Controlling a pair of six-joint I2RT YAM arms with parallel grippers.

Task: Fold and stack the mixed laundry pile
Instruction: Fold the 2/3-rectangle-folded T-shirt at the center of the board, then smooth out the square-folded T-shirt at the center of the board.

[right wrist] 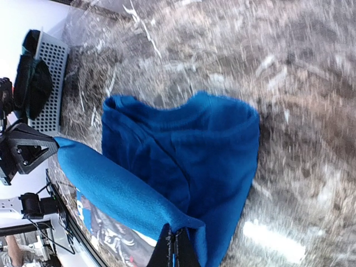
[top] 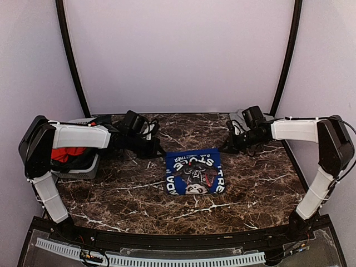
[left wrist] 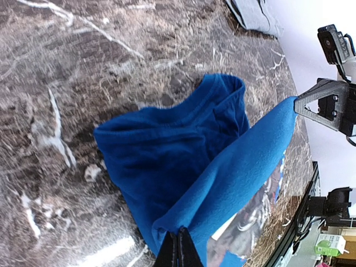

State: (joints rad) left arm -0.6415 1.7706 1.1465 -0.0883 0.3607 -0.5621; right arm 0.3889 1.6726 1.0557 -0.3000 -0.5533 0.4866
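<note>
The royal-blue T-shirt (top: 194, 172) lies mid-worktop (top: 111, 189); it looks light, limp and likely to sag. The left gripper (left wrist: 179, 246) and right gripper (right wrist: 173, 245) each pinch one taut edge, and its ends seem the best hold.

**Marble table carries one shirt, a basket and a folded cloth**

The table (top: 139, 194) has a dark brown marble-pattern top with white veins running across it, and a black strip along its near edge. In the wrist views the surface shows pale patches of glare. Near the middle lies the royal-blue T-shirt (top: 194, 173), bunched into a rough rectangle with its white print facing up. Its body rests on the marble, while one edge is raised off the surface as a taut blue band. At the left edge a small grey basket (top: 92, 167) with perforated walls sits directly on the top. In the far right corner is a flat, folded grey cloth (top: 238, 119), well apart from the shirt and largely hidden.
</note>
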